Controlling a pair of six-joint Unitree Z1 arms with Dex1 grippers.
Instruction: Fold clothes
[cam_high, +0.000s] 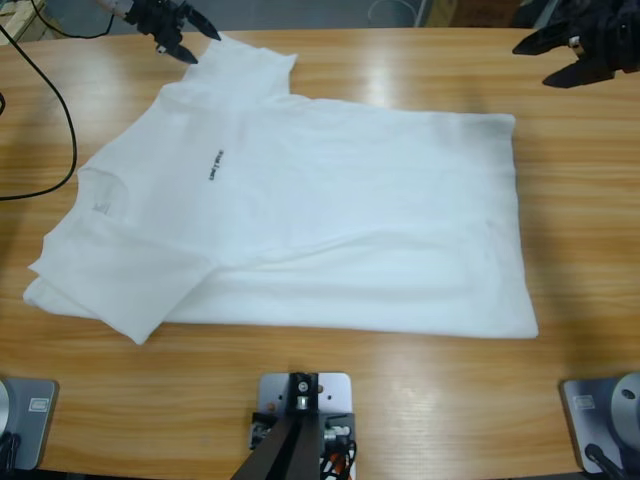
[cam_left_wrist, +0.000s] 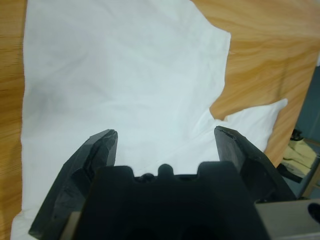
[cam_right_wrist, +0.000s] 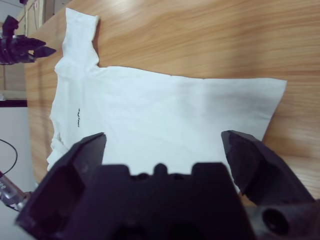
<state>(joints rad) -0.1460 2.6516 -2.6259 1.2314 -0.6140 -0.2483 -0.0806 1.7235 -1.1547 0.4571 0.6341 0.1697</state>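
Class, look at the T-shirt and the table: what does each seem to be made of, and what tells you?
T-shirt: soft white woven or knitted fabric, probably cotton; matte, with creases and limp folds. Table: wood or wood veneer, with visible grain and a slight sheen.

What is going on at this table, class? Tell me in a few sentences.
Two robot arms are set to fold a white T-shirt that lies on the wooden table, print side up. Neither holds it. The left claw is open at the far sleeve's edge. The right claw is open too, above bare table beyond the hem's far corner. The near side of the body already seems folded in.
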